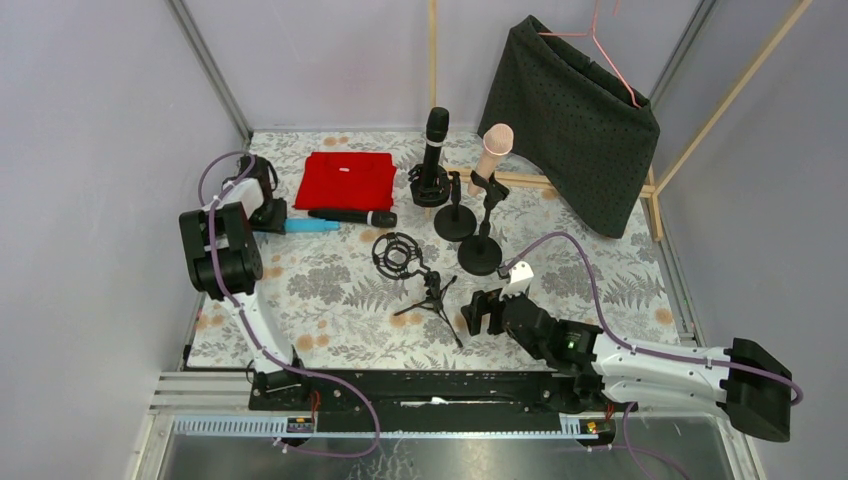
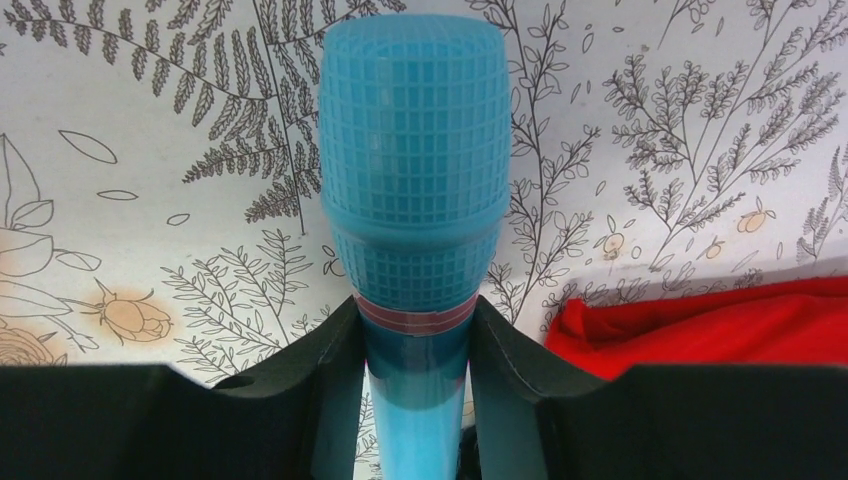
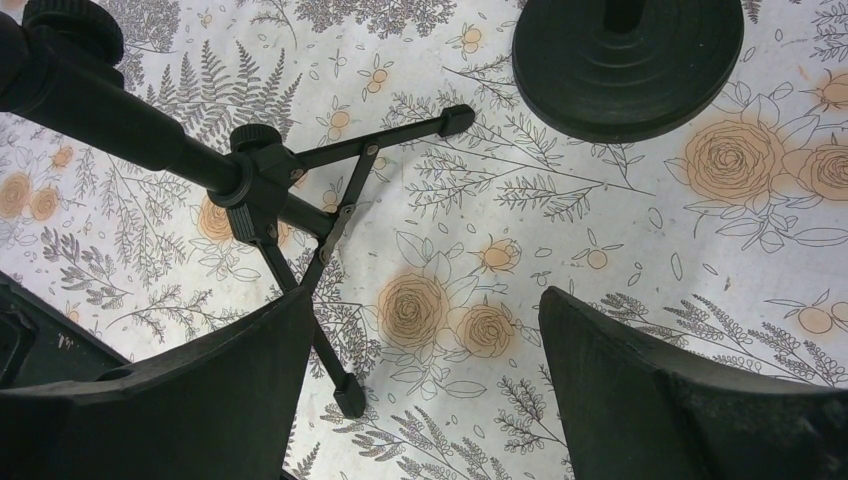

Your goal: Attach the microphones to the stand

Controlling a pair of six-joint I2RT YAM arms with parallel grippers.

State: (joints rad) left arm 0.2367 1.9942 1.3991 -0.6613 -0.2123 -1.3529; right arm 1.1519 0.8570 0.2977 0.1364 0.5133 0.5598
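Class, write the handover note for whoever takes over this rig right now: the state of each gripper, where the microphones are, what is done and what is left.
Left gripper: fingers shut on the light blue microphone, beside the red cloth. Cannot tell whether it is lifted.
Right gripper: open, empty, next to the tripod stand.
Done: one black microphone and the peach-pink microphone stand upright in stands at the back.
Left: the blue one and the second black microphone, which lies on the table by the cloth. The tripod's shock mount is empty.

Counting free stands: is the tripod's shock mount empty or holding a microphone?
Empty: through the shock mount the top view shows only tablecloth, no microphone inside.
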